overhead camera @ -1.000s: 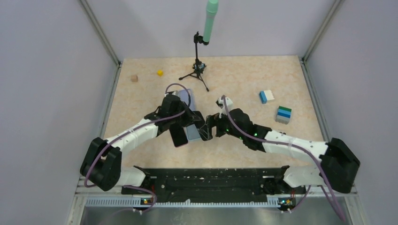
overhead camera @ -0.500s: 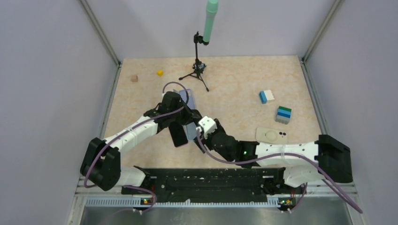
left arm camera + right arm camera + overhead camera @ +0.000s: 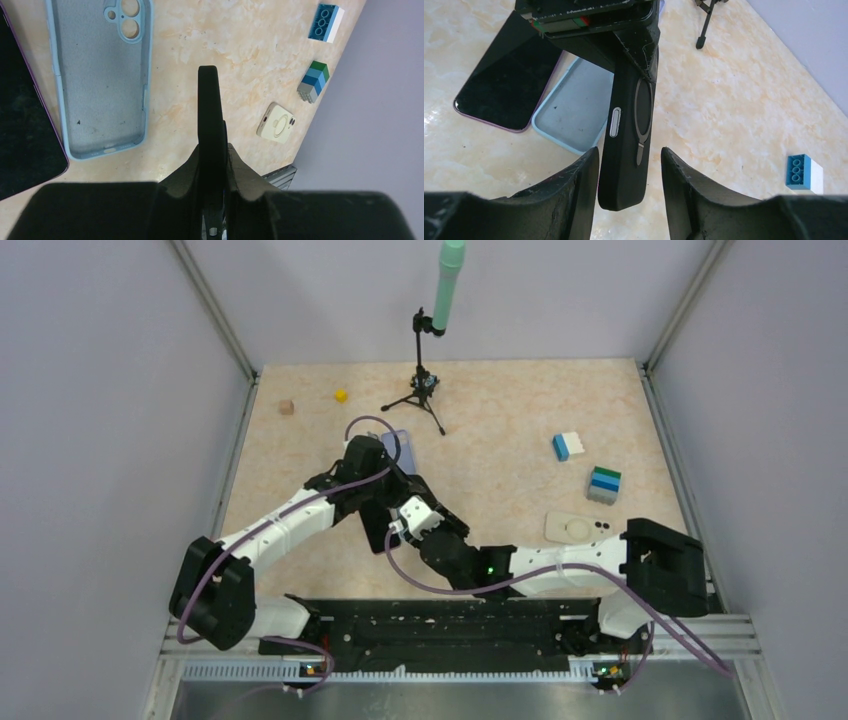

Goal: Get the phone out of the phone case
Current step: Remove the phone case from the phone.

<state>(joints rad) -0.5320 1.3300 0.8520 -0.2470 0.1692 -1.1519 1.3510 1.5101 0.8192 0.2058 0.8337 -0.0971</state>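
My left gripper (image 3: 215,165) is shut on a black phone case (image 3: 209,115) and holds it edge-on above the table. The case has a ring on its back and a silver side button (image 3: 616,122). No phone shows in it from these angles. My right gripper (image 3: 630,170) straddles the free end of the black case (image 3: 624,150), jaws open. Its left finger (image 3: 584,175) is almost against the case, and a gap remains at its right finger (image 3: 679,175). From above, both grippers meet at the case (image 3: 378,532).
An empty light-blue case (image 3: 100,80) and a dark phone with a purple rim (image 3: 25,115) lie flat under the left arm. A beige case (image 3: 578,528), two stacked bricks (image 3: 604,484) (image 3: 567,446), a tripod (image 3: 425,390) and two small cubes (image 3: 341,395) (image 3: 286,407) stand around.
My right arm has turned its gripper almost in place at the black case's free end, and its jaws have narrowed. The left gripper has held still.
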